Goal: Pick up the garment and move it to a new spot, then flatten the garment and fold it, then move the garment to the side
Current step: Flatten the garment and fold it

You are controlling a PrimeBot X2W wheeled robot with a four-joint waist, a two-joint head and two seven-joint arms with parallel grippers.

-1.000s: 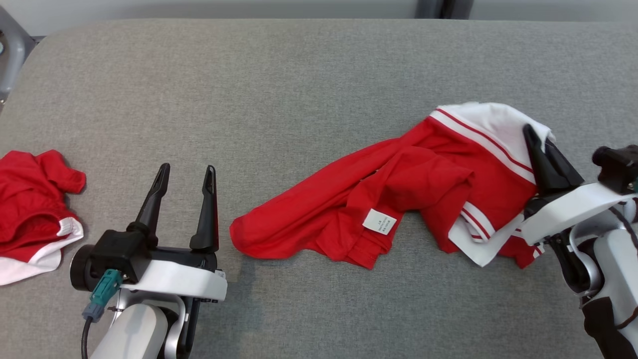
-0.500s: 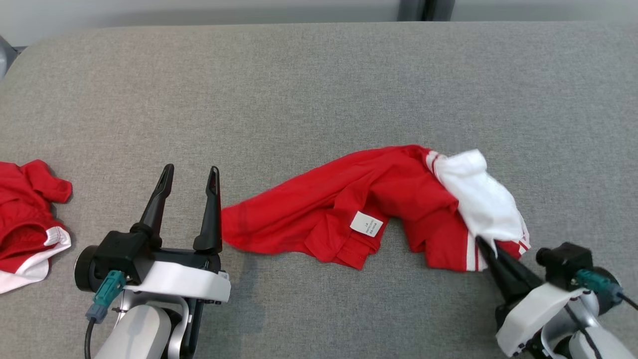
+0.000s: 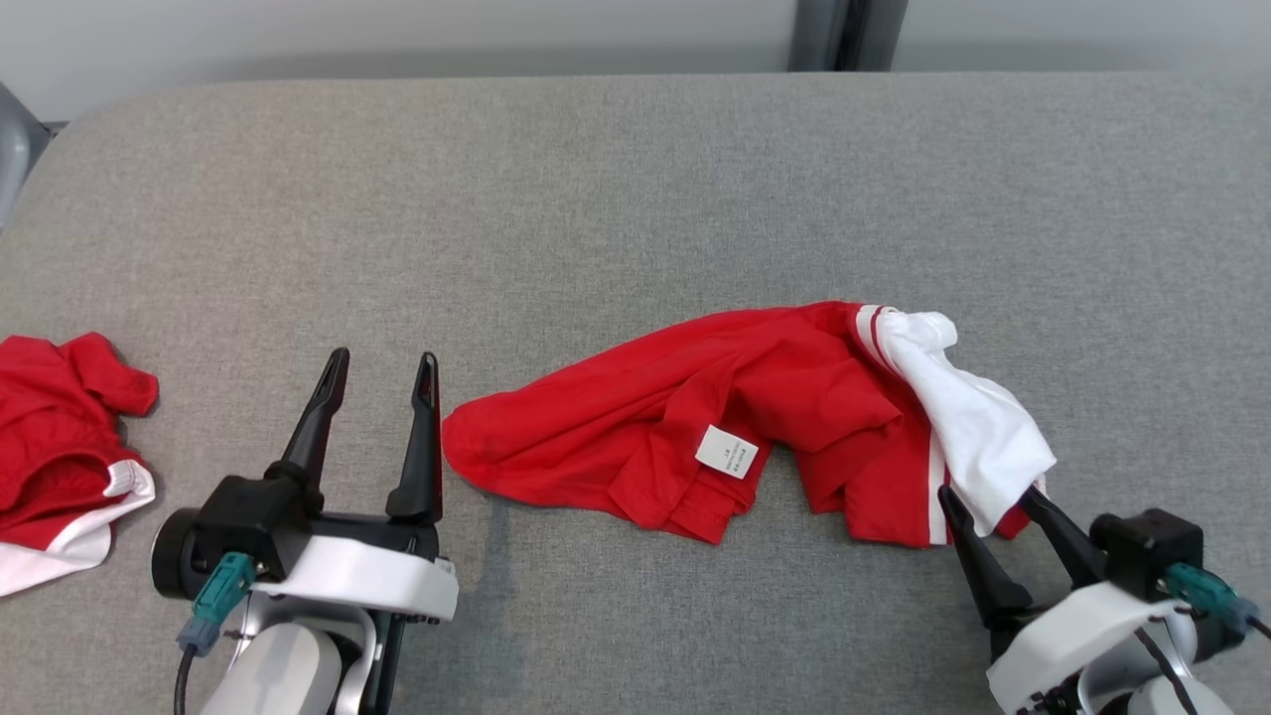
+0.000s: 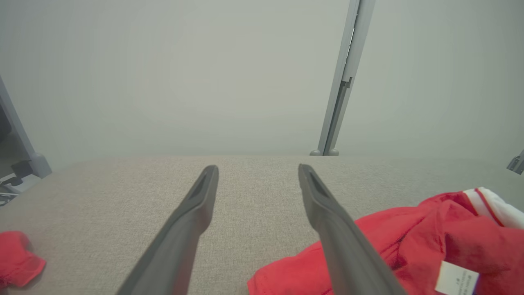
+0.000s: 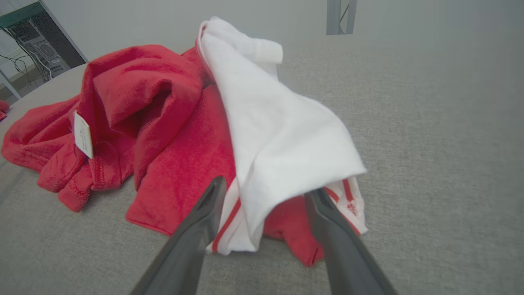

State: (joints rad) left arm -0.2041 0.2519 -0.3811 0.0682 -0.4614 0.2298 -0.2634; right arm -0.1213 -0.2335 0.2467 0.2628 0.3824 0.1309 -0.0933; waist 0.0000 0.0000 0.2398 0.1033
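Noted nearest, lower left: left pincer (image 3: 384, 356) spread wide and empty over bare grey desk (image 3: 596, 199). Lower right: right pincer (image 3: 985, 492) parted too, gripping nothing, tips flanking the white edge of the garment (image 3: 794, 397). Found crumpled right of centre on the desk, red, white label (image 3: 727, 452) showing. Off at the left edge: second red garment (image 3: 60, 417), well apart.

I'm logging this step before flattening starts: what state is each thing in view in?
Red and white garment: crumpled on the grey surface, not flattened, label showing.
Right end effector: open, the garment's white corner lying between its fingers, not clamped.
Left end effector: open, empty, beside the garment's red end.
Second red garment: bunched up at the surface's left edge.
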